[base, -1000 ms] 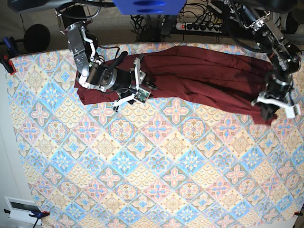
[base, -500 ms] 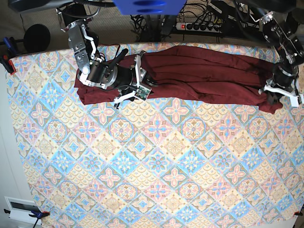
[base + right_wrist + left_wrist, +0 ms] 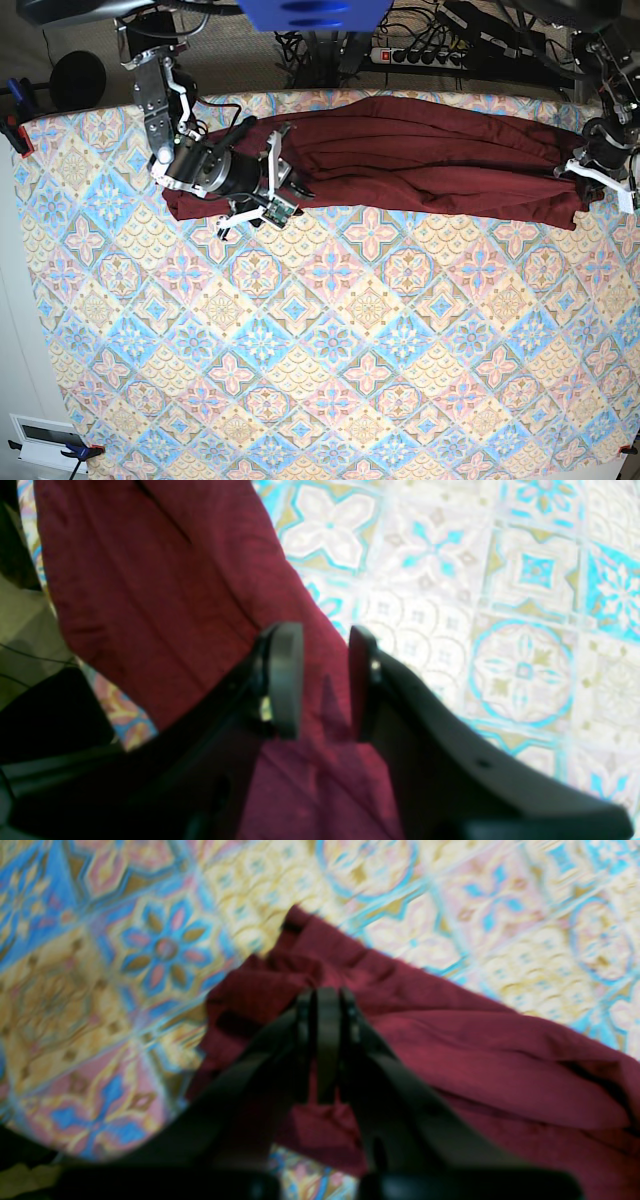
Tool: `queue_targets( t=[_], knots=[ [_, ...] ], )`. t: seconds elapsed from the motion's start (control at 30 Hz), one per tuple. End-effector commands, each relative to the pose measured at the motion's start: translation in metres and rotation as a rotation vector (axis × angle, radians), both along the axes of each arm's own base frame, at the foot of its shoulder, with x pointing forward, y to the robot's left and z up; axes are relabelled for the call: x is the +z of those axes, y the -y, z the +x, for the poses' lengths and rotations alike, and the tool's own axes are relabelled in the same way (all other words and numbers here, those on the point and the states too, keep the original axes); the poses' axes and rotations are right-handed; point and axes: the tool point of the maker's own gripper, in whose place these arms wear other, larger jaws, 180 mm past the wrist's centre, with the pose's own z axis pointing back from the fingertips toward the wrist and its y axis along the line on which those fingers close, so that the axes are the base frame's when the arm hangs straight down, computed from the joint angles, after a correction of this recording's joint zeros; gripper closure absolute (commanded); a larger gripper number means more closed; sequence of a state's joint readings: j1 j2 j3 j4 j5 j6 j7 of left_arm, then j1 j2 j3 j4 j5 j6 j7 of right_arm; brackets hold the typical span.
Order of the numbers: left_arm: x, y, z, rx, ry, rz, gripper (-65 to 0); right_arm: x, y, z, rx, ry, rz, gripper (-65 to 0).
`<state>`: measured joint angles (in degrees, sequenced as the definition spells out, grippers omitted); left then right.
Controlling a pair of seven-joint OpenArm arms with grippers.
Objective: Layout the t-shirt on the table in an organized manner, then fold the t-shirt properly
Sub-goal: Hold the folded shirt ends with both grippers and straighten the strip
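The maroon t-shirt (image 3: pixel 420 150) lies stretched as a long bunched band along the far side of the patterned table (image 3: pixel 350 350). My left gripper (image 3: pixel 598 178) is at the shirt's right end near the table's far right corner. In the left wrist view this left gripper (image 3: pixel 327 1005) is shut, with t-shirt (image 3: pixel 450 1040) fabric pinched at its tips. My right gripper (image 3: pixel 285 185) is on the shirt's left part. In the right wrist view the right gripper (image 3: pixel 325 680) has its jaws partly apart, and t-shirt (image 3: pixel 175 580) fabric fills the gap between them.
A power strip (image 3: pixel 420 55) and cables lie behind the far table edge. Clamps hold the cloth at the left corner (image 3: pixel 15 130) and the near left corner (image 3: pixel 80 452). A white box (image 3: pixel 40 435) sits off the near left corner.
My left gripper has carried the shirt's right end outward to the far right corner, pulling the shirt taut. My right gripper has shifted slightly left.
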<state>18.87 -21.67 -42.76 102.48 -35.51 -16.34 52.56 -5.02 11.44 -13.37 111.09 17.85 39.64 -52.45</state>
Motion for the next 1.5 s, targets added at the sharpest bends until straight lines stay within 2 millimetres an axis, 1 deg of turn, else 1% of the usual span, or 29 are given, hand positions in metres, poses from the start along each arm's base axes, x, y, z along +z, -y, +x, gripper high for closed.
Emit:
queue_targets(
  t=[0.0,0.07,0.13,0.23,0.3,0.33,0.37,0.43,0.5,0.53,0.67,0.73,0.87,0.97,1.07,1.1,1.17,1.2,1.27,1.37,1.47],
  knots=[
    [0.014,-0.005,0.006,-0.007,0.041,0.027,-0.2,0.006,-0.004,0.003,0.008,0.018,0.029,-15.5],
    [0.019,0.000,0.009,-0.015,0.068,0.005,-0.2,0.004,-0.005,0.002,0.011,0.009,0.027,-15.5],
    [0.031,0.006,0.013,-0.026,0.118,-0.034,-0.2,0.004,-0.005,0.002,0.011,0.009,0.027,-15.6],
    [0.062,0.002,0.013,-0.004,0.232,-0.091,-0.2,0.003,-0.005,0.002,0.010,0.008,0.025,-15.7],
    [0.075,0.006,0.015,-0.012,0.291,-0.145,-0.2,0.003,-0.005,0.002,0.010,0.008,0.027,-15.8],
    [0.084,0.007,0.017,-0.033,0.308,-0.144,-0.2,0.003,-0.005,0.002,0.010,0.007,0.027,-15.8],
    [0.092,0.007,0.016,-0.055,0.312,-0.133,-0.2,0.002,-0.005,0.002,0.011,0.005,0.026,-15.8],
    [0.101,0.010,0.010,-0.074,0.326,-0.147,-0.2,0.002,-0.005,0.002,0.011,0.005,0.026,-15.8],
    [0.113,0.008,0.007,-0.075,0.360,-0.168,-0.2,0.002,-0.005,0.002,0.011,0.005,0.026,-15.8],
    [0.114,0.006,0.004,-0.076,0.348,-0.175,-0.2,0.002,-0.005,0.002,0.011,0.005,0.026,-15.8],
    [0.107,0.002,-0.008,-0.076,0.264,-0.183,-0.2,0.002,-0.006,0.001,0.014,0.003,0.026,-15.8],
    [0.101,0.001,-0.011,-0.073,0.234,-0.179,-0.2,0.002,-0.006,0.001,0.014,0.003,0.026,-15.8],
    [0.090,-0.008,-0.016,-0.043,0.178,-0.119,-0.2,0.002,-0.006,0.001,0.014,0.003,0.026,-15.8],
    [0.067,-0.005,-0.015,-0.042,0.112,-0.123,-0.2,0.001,-0.006,0.001,0.012,0.000,0.025,-16.2],
    [0.051,-0.003,-0.008,-0.044,0.074,-0.126,-0.2,-0.002,-0.002,0.003,0.000,-0.006,0.017,-19.8],
    [0.044,-0.002,-0.008,-0.047,0.052,-0.126,-0.2,-0.007,0.003,0.004,-0.009,-0.011,-0.001,-21.4],
    [0.033,0.006,-0.006,-0.071,0.015,-0.129,-0.2,-0.013,0.023,0.014,-0.063,-0.004,-0.049,-23.9],
    [0.028,0.011,-0.005,-0.089,-0.003,-0.127,-0.3,-0.014,0.031,0.018,-0.089,-0.002,-0.064,-24.8],
    [0.020,0.019,-0.004,-0.112,-0.029,-0.124,-1.1,-0.017,0.043,0.022,-0.124,-0.007,-0.071,-25.4],
    [0.016,0.020,-0.005,-0.117,-0.049,-0.109,-6.1,-0.013,0.063,0.036,-0.165,0.014,-0.101,-25.6],
    [0.014,0.020,-0.007,-0.117,-0.056,-0.111,-14.4,-0.012,0.080,0.048,-0.185,0.026,-0.131,-25.6]
  ],
)
